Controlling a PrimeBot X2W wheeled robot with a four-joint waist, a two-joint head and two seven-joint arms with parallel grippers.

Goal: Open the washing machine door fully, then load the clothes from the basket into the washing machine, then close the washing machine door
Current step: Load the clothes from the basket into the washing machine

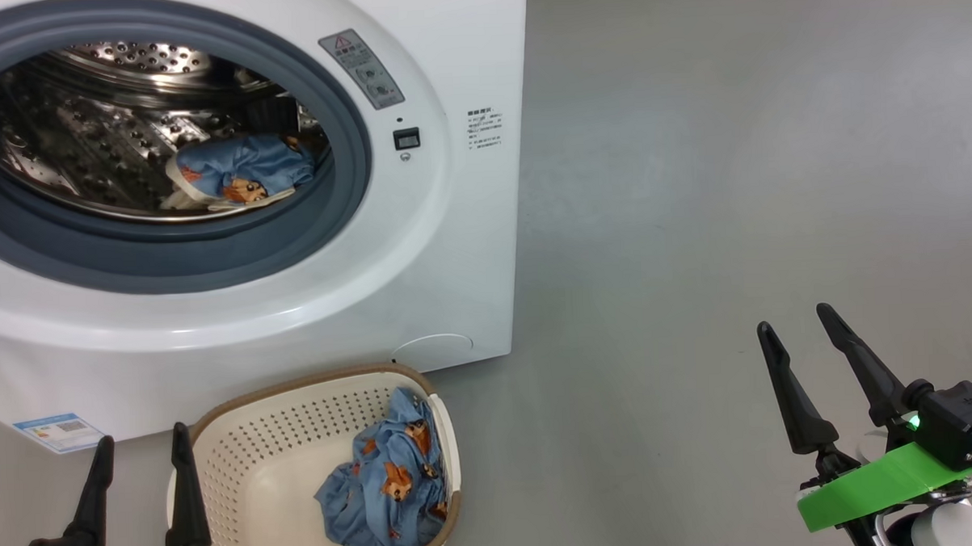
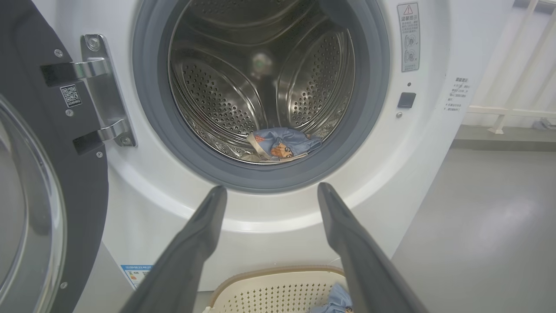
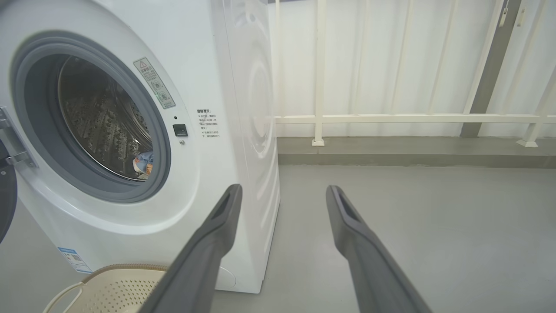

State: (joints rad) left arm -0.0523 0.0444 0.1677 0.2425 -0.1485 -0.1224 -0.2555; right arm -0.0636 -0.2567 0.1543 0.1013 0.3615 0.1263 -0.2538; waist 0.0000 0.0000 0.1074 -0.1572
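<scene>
We see the washing machine door (image 2: 87, 187) standing wide open at the left of the washing machine (image 1: 469, 249). One light-blue garment (image 1: 240, 172) lies in the steel drum (image 1: 85, 133). Another garment (image 1: 392, 482) sits in the basket (image 1: 250, 451) on the grey floor (image 1: 694, 217), just before the machine. Our left gripper (image 1: 142, 434) hovers near the basket, jaws wide and empty. Our right gripper (image 1: 793, 317), equally wide and empty, hangs well apart over the floor
</scene>
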